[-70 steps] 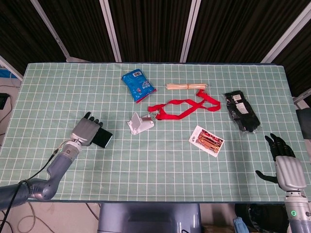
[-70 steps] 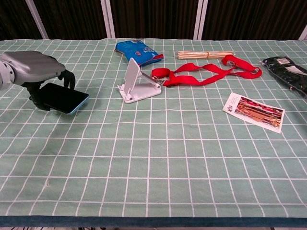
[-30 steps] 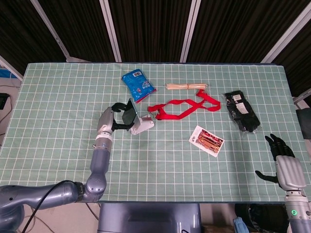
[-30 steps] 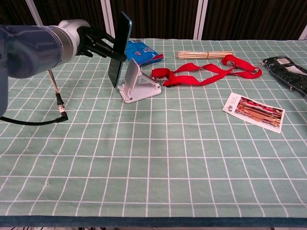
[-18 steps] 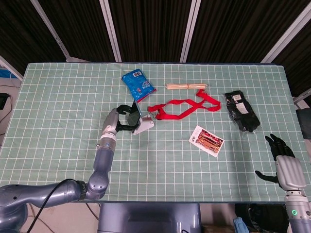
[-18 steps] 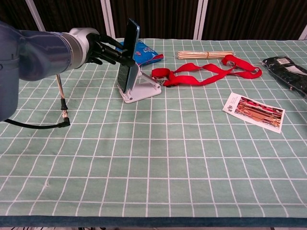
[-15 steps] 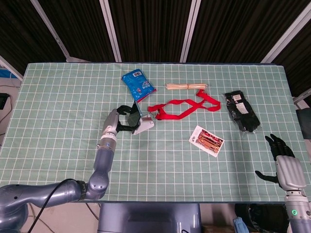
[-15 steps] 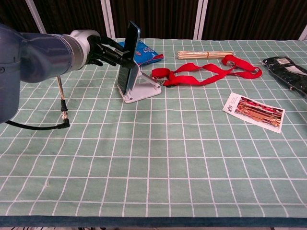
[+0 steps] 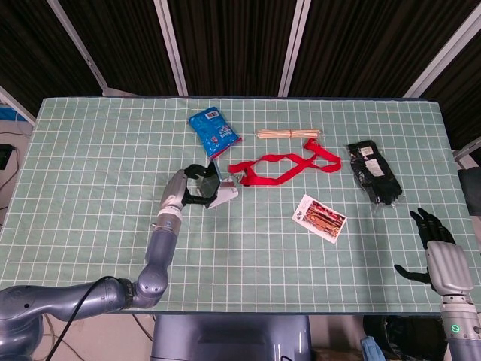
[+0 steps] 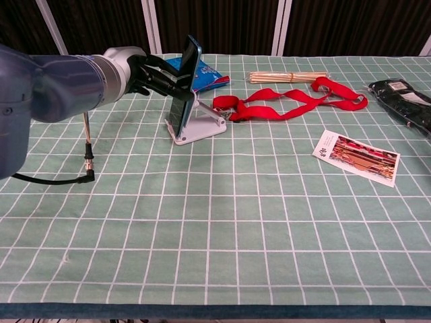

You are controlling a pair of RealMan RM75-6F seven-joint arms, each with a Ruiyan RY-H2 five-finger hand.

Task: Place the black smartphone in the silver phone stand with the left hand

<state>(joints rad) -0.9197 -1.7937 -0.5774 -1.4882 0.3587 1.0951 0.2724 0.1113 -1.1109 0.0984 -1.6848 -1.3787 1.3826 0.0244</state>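
The black smartphone (image 10: 186,84) with a blue edge leans back on the silver phone stand (image 10: 201,126), its lower end in the stand's lip. My left hand (image 10: 149,76) still grips the phone from the left side, fingers around its edges. From above, the phone (image 9: 204,183) shows dark against the stand (image 9: 222,197), with the left hand (image 9: 180,192) just left of it. My right hand (image 9: 443,253) hangs open over the table's right front corner, holding nothing.
A blue snack packet (image 9: 213,131) lies behind the stand, a red lanyard (image 9: 284,166) to its right, a bundle of sticks (image 9: 288,134) further back. A printed card (image 9: 319,217) and a black packaged item (image 9: 373,171) lie on the right. A cable (image 10: 85,151) dangles from my left arm.
The phone was lifted from the table's left, carried right, stood upright at the stand, then tilted back against it. The right hand has not moved.
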